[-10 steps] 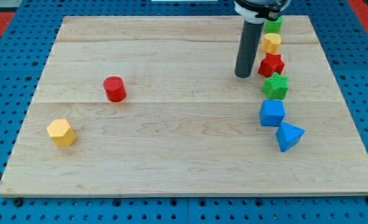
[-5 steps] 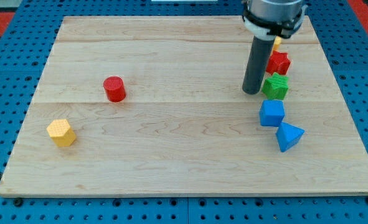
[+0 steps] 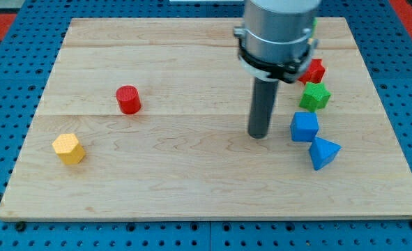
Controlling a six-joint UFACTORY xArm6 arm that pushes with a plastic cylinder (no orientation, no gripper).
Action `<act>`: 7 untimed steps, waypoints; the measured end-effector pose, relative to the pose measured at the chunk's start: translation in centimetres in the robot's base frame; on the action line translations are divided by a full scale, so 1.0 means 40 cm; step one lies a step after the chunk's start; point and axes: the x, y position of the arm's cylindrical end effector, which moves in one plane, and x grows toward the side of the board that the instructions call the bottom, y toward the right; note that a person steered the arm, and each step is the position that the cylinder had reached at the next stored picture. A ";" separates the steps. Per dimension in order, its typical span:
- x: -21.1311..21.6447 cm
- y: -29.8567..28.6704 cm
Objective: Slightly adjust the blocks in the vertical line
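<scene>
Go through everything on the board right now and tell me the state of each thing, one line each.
My tip: on the board, left of the blue cube, not touching it.
Blue cube: resting flat.
Blue triangular block: just below-right of the blue cube.
Green star block: above the blue cube.
Red star block: partly hidden by the arm.
Yellow block farther up: mostly hidden by the arm.
Green block at the top: mostly hidden by the arm.
Red cylinder: upright, alone.
Yellow hexagonal block: alone, lower left.

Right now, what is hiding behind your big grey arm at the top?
Behind my arm a bit of the red block pokes out on the view's right, above the green star block, and so do slivers of a yellow and a green block farther up. Anything else up there is covered, so I cannot tell. My tip sits left of the blue cube.
</scene>
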 end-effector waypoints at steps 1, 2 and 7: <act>-0.009 0.095; -0.017 0.114; 0.201 0.111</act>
